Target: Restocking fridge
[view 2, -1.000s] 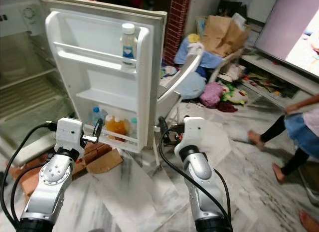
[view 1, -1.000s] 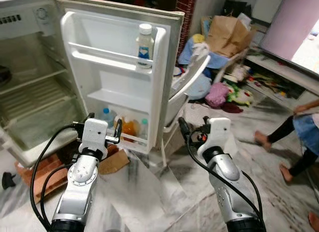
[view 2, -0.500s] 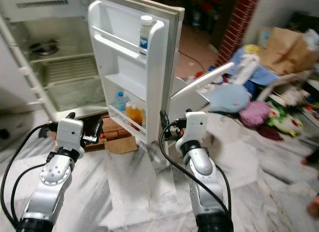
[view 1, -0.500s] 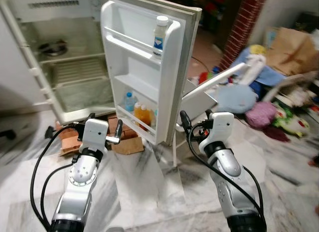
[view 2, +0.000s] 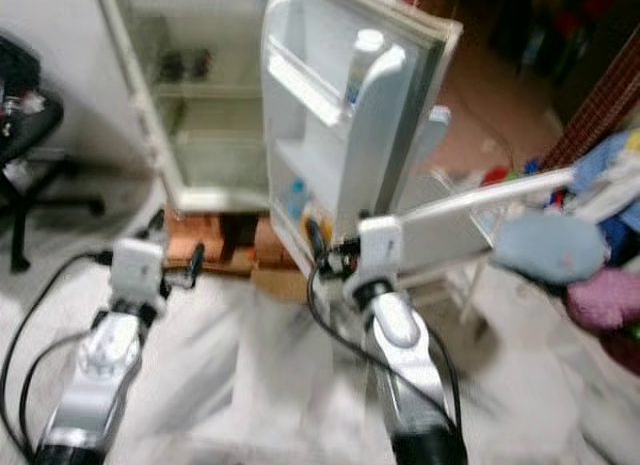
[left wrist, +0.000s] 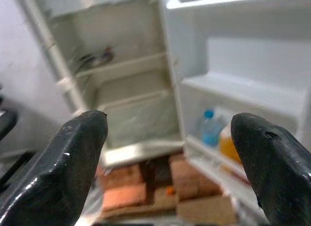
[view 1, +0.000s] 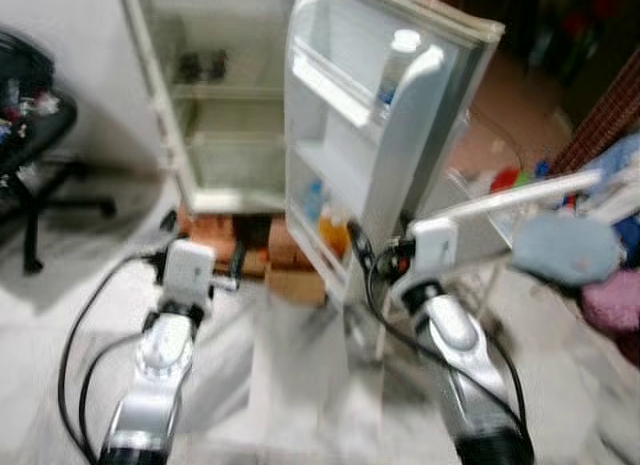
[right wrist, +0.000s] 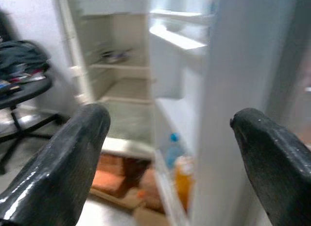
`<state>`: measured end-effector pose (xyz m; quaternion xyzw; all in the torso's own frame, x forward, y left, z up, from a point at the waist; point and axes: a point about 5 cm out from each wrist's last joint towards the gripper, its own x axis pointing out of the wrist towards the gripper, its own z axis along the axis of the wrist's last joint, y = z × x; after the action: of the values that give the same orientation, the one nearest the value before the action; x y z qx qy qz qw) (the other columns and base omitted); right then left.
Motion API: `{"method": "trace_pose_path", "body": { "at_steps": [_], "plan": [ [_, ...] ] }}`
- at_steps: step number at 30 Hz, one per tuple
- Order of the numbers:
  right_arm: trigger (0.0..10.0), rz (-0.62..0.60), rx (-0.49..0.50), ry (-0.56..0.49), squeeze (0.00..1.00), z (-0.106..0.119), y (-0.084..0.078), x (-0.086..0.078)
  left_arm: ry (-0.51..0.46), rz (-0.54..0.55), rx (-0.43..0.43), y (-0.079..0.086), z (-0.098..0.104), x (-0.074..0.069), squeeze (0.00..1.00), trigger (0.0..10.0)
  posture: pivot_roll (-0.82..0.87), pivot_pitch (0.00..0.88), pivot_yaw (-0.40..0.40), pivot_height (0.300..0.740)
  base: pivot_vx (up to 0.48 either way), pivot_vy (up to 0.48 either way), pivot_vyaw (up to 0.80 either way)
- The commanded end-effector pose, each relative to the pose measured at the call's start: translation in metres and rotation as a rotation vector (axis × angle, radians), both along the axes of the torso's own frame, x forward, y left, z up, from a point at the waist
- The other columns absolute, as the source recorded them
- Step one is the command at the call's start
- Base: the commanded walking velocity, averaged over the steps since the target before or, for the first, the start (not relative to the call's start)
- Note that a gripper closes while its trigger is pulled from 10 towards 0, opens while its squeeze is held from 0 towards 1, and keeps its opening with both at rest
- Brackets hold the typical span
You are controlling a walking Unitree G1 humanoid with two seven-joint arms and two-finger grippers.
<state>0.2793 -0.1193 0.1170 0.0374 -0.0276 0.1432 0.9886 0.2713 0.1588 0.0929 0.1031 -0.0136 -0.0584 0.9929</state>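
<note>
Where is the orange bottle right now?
The orange bottle stands in the lowest shelf of the open fridge door, right beside a small blue-capped bottle, ahead of both grippers.

A black office chair [view 1: 40, 135] stands left on the pale floor [view 1: 290, 385], bricks [view 1: 215, 230] and cardboard [view 1: 295, 285] between, cloth heap [view 1: 590, 255] right.

Both arms were silver with white, boxy wrist housings, and black cables looped along them. The left gripper [left wrist: 170, 153] and right gripper [right wrist: 167, 153] had glossy black fingers.
</note>
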Motion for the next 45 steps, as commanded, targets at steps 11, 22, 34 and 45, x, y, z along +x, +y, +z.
{"method": "trace_pose_path", "body": {
  "at_steps": [11, 22, 34, 45],
  "plan": [
    [10.0, -0.047, -0.004, -0.006, 0.00, 0.000, -0.010, -0.001, 0.042, -0.015, -0.017, -0.009, -0.004, -0.003, 0.00, 10.0, 0.06, 0.000, -0.035, 0.740, 0.155, 0.000, 0.26],
    [10.0, -0.156, -0.052, -0.058, 0.00, 0.011, -0.026, 0.016, 0.184, 0.056, -0.052, 0.012, -0.021, -0.016, 0.00, 10.0, 0.09, 0.000, -0.043, 0.740, 0.000, 0.000, 0.32],
    [10.0, -0.339, -0.098, -0.043, 0.00, 0.010, -0.055, 0.021, 0.221, 0.059, -0.051, 0.015, -0.017, -0.027, 0.00, 10.0, 0.11, 0.000, -0.045, 0.740, 0.000, 0.000, 0.26],
    [10.0, -0.544, -0.113, 0.068, 0.00, -0.006, -0.084, 0.000, 0.257, 0.063, -0.024, 0.023, -0.016, -0.040, 0.00, 10.0, 0.11, 0.042, -0.033, 0.740, 0.000, 0.000, 0.00]
  ]
}}
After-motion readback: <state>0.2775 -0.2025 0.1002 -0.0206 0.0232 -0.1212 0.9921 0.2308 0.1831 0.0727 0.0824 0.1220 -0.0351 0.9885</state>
